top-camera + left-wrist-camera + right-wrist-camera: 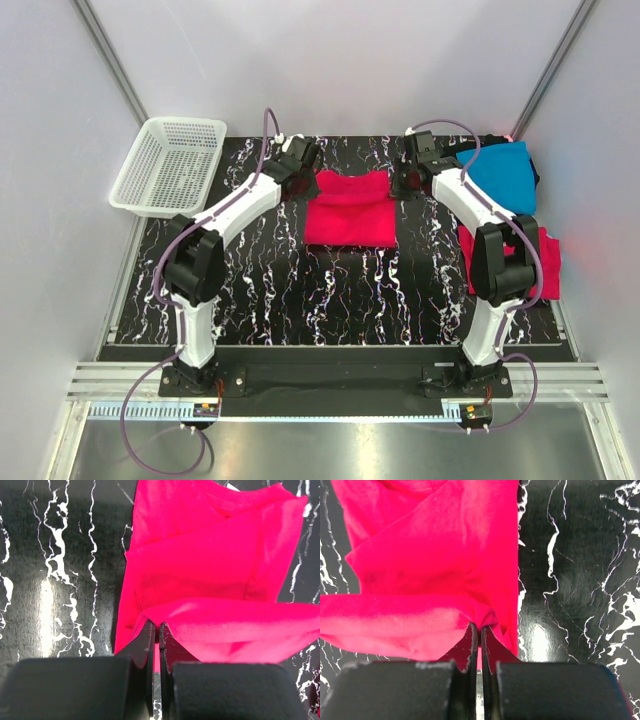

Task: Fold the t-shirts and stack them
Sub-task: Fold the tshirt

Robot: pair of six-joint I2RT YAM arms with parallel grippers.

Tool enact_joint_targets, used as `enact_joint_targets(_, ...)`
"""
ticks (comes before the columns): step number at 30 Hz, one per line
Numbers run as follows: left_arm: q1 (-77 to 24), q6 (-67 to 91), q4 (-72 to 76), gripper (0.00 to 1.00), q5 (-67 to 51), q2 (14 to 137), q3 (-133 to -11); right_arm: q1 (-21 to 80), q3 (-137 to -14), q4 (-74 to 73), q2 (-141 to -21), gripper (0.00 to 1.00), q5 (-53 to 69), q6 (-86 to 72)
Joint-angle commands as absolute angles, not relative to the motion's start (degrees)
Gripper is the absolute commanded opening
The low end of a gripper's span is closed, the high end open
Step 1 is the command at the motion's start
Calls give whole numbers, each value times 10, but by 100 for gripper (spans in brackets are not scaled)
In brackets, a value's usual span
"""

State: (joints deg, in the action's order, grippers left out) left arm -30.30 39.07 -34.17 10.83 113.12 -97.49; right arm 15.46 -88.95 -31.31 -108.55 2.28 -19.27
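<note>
On the marbled table, left claw and right claw each clamp shut on the pinkish-red t-shirt.

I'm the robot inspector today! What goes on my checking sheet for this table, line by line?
Surface: black table with white marble veins.
Job's things: middle red t-shirt partly folded at the table's middle; turquoise t-shirt at the far right; second red t-shirt at the right edge, partly behind the right arm.
Clutter: white mesh basket at the far left corner.
Grippers: left pincer and right pincer each shut on the middle red t-shirt's raised fold.
Cables: purple cables loop along both arms.
Surroundings: white walls; metal rails at the near edge.
</note>
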Motion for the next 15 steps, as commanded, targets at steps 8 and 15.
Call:
enact_joint_targets(8,-295,361,-332,0,130,1061,-1019,154,-943,-304,-1026,0,11,-171)
enact_joint_targets(15,-270,357,-329,0,114,1140,-1101,147,-1025,-303,-1103,0,-13,-152)
